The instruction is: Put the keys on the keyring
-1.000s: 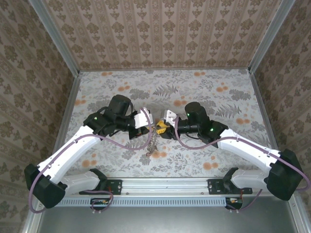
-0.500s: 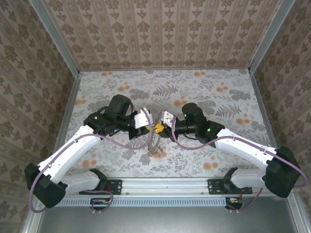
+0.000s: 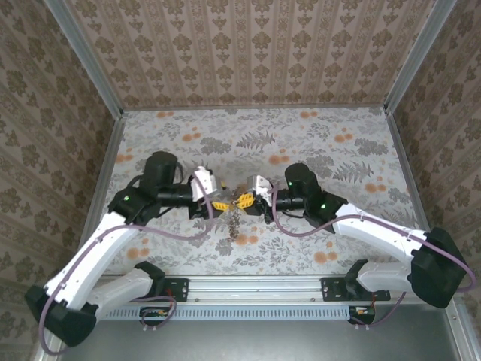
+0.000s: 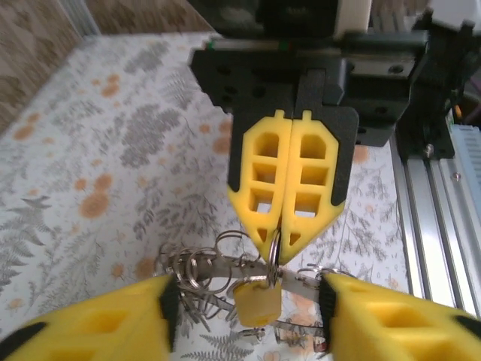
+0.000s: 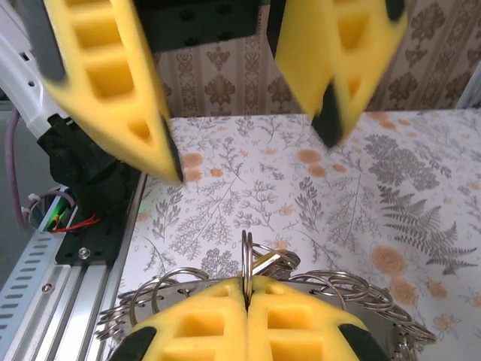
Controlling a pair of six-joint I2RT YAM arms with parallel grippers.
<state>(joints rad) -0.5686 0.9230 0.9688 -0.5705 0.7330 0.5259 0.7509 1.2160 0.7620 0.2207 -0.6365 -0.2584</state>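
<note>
Floral tabletop (image 3: 338, 158) below, and my right gripper (image 5: 246, 289) is squeezed right down, pads flush on a thin ring (image 5: 246, 252) standing edge-on at the top of the bunch, with the keyring (image 5: 398, 317) sweeping out flat just past those pads, smaller rings crowded along it. Facing it, my left gripper (image 4: 248, 297) has its fingers (image 4: 98, 327) spread apart, clamping nothing I can see. Keys (image 3: 234, 224) and a yellow tag (image 4: 255, 304) dangle beneath the pinch, over the table between both arms.

Lab cell: wallpapered panels (image 3: 248, 45), aluminium frame (image 3: 85, 56)
</note>
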